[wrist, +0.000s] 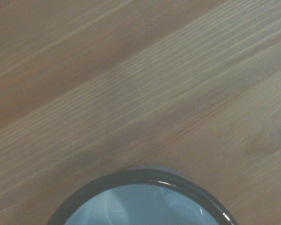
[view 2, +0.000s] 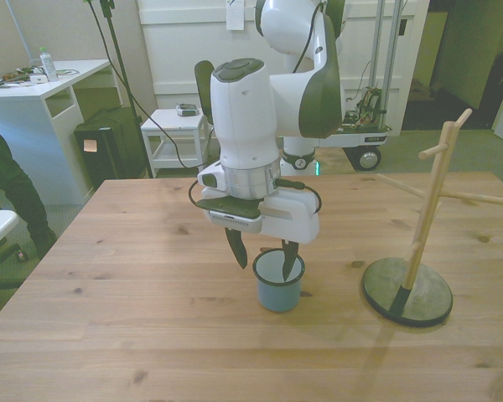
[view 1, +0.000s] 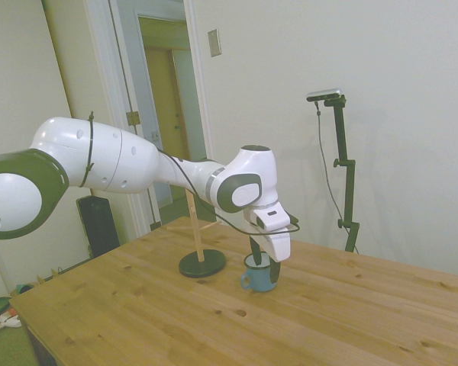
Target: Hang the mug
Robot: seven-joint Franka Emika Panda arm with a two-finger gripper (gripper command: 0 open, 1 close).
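The mug (view 2: 279, 282) stands upright on the wooden table (view 2: 151, 318), a little below and right of the middle of the front view. It is light blue outside and white inside, with a thin dark rim. In the side view the mug (view 1: 259, 276) sits just right of centre, its loop handle pointing toward the frame's left.

The gripper (view 2: 263, 254) hangs directly above the mug with its two dark fingers spread apart. One finger (view 2: 235, 247) comes down just outside the rim on the front view's left; the other reaches over the rim into the mug's mouth, so the wall of the mug lies between them. Whether either finger touches the mug cannot be told. In the side view the gripper (view 1: 263, 261) shows at the mug's top edge.

The peg stand (view 2: 419, 243) rises from a dark round base at the right of the front view, well apart from the mug. In the side view the stand (view 1: 198, 244) is just left of the mug.

The wrist view shows part of the mug's dark rim (wrist: 145, 180) and pale inside against the wood grain.
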